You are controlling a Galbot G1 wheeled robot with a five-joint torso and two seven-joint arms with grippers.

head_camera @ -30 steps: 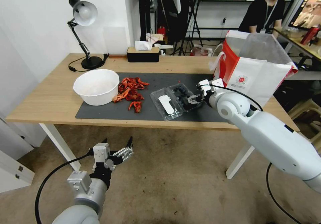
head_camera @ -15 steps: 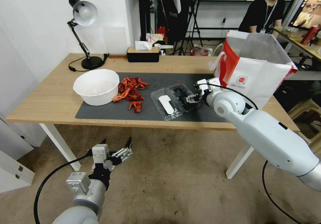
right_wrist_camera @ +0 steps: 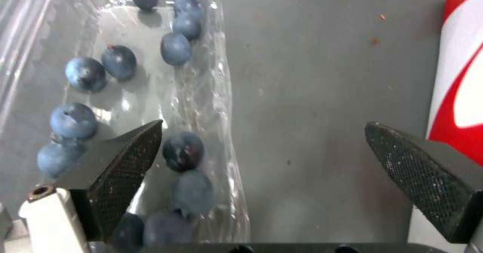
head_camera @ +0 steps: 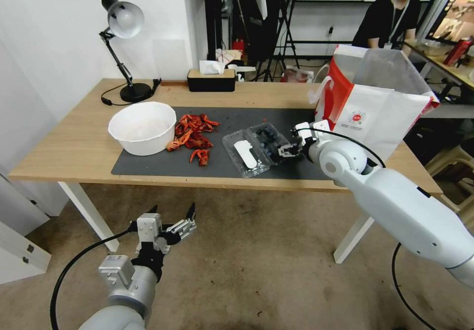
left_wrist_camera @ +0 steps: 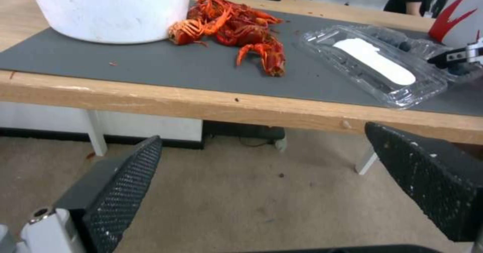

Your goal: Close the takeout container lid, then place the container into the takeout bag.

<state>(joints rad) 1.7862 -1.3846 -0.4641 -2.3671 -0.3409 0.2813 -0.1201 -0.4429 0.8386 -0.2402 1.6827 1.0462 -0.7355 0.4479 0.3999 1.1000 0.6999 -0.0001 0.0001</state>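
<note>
takeout bag (head_camera: 375,118) right of the container.

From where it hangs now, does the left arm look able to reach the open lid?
Probably not without moving forward: the left end effector hangs open in front of the table edge, while the lid lies flat on the mat beyond it.

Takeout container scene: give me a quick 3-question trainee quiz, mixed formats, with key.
1. True or false: the lid of the takeout container is shut over the blueberries.
2. Multiple choice: the right hand is (A) inside the takeout bag, (B) open at the container's bag-side edge, (C) gripping the white bowl.
3. Fill in: the left hand hangs open in front of the ____ edge, over the floor.

Key: 1 false, the lid lies flat open on the grey mat. 2 B. 3 table.
</note>
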